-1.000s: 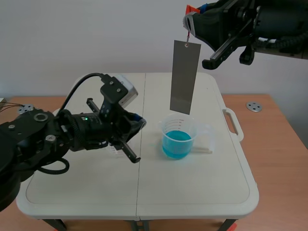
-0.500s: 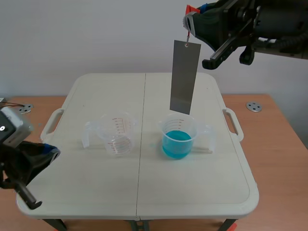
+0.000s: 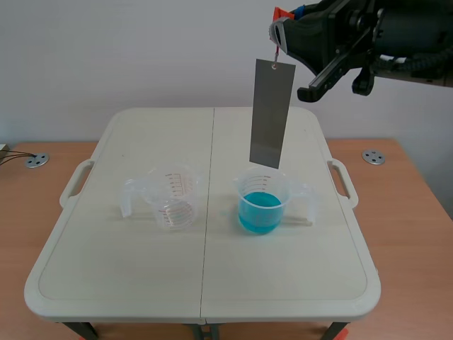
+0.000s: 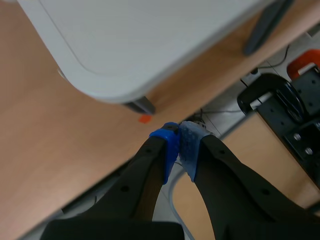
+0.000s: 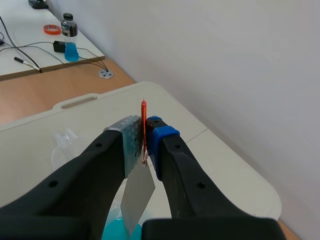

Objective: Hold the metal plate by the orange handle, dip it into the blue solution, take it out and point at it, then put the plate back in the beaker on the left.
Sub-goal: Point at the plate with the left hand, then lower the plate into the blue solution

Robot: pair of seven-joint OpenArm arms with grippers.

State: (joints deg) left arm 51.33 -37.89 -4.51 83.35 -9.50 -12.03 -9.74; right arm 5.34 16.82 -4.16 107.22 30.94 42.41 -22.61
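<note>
Plate [image 3: 272, 113]: hung by handle [image 5: 144, 117], clamped in right gripper [image 5: 144, 139], 12 o'clock of blue beaker [image 3: 262, 203], likely for display and dripping. Left gripper [image 4: 179, 146]: clenched, empty.

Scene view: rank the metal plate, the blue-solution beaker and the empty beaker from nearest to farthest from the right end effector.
1. Metal plate, hanging from the orange handle in the right end effector.
2. Blue-solution beaker, on the table below the plate.
3. Empty beaker, on the table, farther left.

A lab — graduated beaker [image 3: 172, 200], blue solution [image 3: 260, 214], folding table [image 3: 283, 283] on wooden bench [image 3: 417, 212].
</note>
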